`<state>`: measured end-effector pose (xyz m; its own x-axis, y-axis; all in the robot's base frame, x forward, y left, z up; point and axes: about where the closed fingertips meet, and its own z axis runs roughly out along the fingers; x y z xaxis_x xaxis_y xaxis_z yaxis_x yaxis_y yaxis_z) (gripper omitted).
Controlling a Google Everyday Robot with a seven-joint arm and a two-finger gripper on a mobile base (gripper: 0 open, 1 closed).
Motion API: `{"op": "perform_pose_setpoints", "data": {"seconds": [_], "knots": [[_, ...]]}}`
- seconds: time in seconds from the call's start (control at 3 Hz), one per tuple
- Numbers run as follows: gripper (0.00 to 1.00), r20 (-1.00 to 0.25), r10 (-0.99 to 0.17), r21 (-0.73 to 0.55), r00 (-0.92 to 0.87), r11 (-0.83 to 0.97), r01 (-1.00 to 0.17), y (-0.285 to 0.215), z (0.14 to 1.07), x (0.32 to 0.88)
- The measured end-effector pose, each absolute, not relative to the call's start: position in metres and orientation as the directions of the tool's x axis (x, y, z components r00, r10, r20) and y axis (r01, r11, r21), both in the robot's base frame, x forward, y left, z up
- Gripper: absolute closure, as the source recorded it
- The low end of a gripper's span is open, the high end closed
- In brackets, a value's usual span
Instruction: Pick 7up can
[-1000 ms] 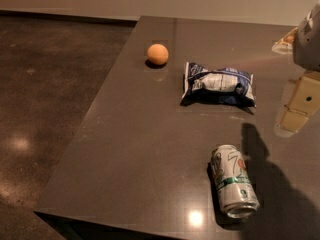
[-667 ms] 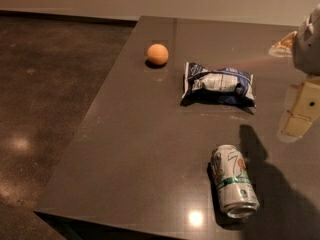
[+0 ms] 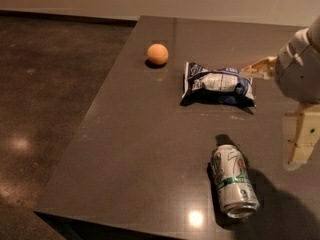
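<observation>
We note the can (image 3: 232, 186) lying on its side on the counter (image 3: 135, 149), near edge, right of centre, its bottom end toward the near edge. The pincer (image 3: 268, 119) hangs at the right, above the counter, to the right of the can and apart from it; its two fingers (image 3: 301, 138) are spread wide, holding nothing. A bag (image 3: 218, 84) lies farther back, an orange ball (image 3: 157, 54) far left of it.
</observation>
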<state>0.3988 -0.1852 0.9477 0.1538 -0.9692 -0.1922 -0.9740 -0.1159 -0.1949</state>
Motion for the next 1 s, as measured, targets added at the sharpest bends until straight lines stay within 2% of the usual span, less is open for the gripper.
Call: {"op": "perform_pose_setpoints", "data": {"seconds": [0.33,0.67,1.0], "knots": [[0.00,-0.181,-0.920,-0.192,0.347,-0.313,-0.930,-0.167,0.933,0.384],[0.00,-0.137,-0.805,-0.195,0.577,-0.549,-0.813,-0.145,0.912,0.363],[0.00,-0.092,-0.693,-0.185,0.715,-0.694,-0.696,-0.132,0.896,0.350]]}}
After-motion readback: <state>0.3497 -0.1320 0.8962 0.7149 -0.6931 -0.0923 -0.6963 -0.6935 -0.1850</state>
